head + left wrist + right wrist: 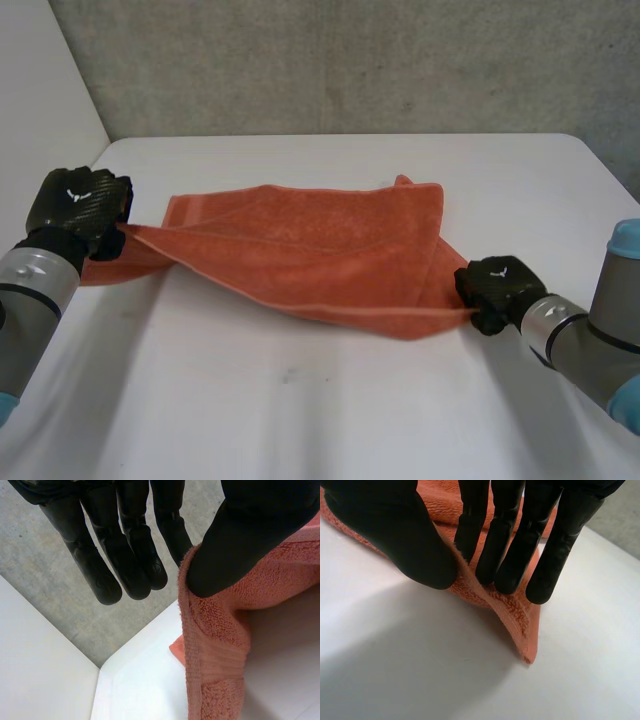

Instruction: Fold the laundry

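An orange towel (320, 250) lies half lifted on the white table (300, 420), stretched between my two hands. My left hand (80, 210) is at its near-left corner, held above the table. In the left wrist view the thumb (240, 550) pinches the towel's edge (215, 645) against the fingers (125, 555). My right hand (492, 290) is at the towel's near-right corner, low by the table. There the thumb (395, 535) and straight fingers (520, 545) pinch the towel corner (515, 620), which hangs down to the tabletop.
A grey concrete wall (350, 60) stands behind the table's far edge. A white panel (40, 90) closes the left side. Bare tabletop stretches in front of the towel.
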